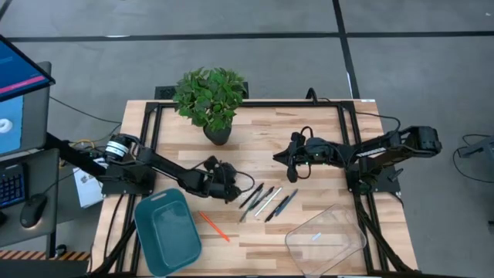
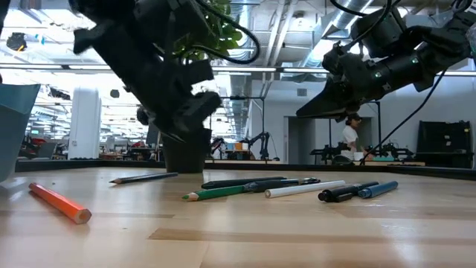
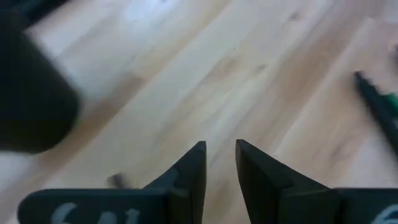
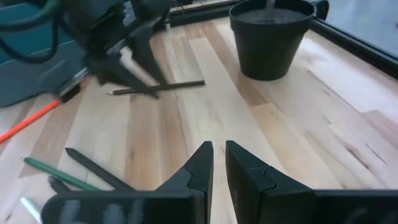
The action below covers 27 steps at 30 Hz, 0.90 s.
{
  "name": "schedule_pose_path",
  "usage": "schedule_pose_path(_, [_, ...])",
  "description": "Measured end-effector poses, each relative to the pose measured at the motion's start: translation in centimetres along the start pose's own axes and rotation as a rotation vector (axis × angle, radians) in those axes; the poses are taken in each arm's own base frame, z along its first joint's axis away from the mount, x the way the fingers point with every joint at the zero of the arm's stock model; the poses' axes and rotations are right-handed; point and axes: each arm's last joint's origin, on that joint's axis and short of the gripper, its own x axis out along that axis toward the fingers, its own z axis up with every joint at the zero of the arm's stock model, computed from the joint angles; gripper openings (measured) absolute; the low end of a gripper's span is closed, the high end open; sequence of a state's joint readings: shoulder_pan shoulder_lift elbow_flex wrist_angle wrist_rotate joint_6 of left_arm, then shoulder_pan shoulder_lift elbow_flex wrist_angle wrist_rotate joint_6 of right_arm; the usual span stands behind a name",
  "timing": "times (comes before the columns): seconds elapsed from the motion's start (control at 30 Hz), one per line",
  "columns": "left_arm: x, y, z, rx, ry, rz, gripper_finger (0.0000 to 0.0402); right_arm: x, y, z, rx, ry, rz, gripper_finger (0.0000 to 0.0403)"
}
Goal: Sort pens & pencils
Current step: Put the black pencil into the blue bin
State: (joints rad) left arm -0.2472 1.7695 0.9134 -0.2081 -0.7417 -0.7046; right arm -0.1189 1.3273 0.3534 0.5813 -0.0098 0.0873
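Wooden table point(image 1: 309, 147) planking formed the work surface, with grey floor around it and a large open hall beyond. We noted a potted plant point(image 1: 210, 100) at the far edge, a teal tray point(image 1: 167, 232) at the near left corner and a clear container point(image 1: 326, 239) at the near right. We found the left gripper point(image 1: 231, 190) low over the boards just left of the main cluster of pens & pencils point(image 1: 267, 202); its fingers point(image 3: 193, 171) stood a narrow gap apart with nothing between them, so it gripped nothing. We observed the right gripper point(image 1: 287, 166) raised above the table on the far right of that cluster, its fingers point(image 4: 200, 165) nearly together, a thin slit between them, also empty. The cluster lay at the near middle of the table, comprising dark sticks, a green pencil point(image 2: 217, 193), a whitish pen point(image 2: 305, 188) and a blue pen point(image 2: 377, 189). We recorded an orange pencil point(image 1: 213, 226) apart from the rest, between the tray and the cluster, and one dark pencil point(image 4: 155, 88) lying alone by the left gripper, near the plant's black pot point(image 4: 272, 37). We saw a person point(image 2: 348, 139) standing far back in the hall.
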Motion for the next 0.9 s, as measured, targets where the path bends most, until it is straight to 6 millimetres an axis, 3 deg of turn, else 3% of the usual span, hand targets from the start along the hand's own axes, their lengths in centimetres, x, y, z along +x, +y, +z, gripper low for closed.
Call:
schedule_pose_path(0.27, [-0.8, 0.4, -0.6, 0.039, 0.081, -0.008, 0.0078, 0.0, 1.4, -0.2, 0.034, 0.015, 0.069, 0.0066])
schedule_pose_path(0.53, [-1.1, 1.7, -1.6, -0.102, 0.118, 0.147, 0.0078, -0.1, 2.6, -0.5, 0.046, 0.04, 0.118, 0.0066])
schedule_pose_path(0.9, [-1.0, 1.1, -1.5, -0.242, 0.117, 0.098, 0.0078, -0.1, 2.7, -0.5, 0.051, 0.039, 0.12, 0.0066])
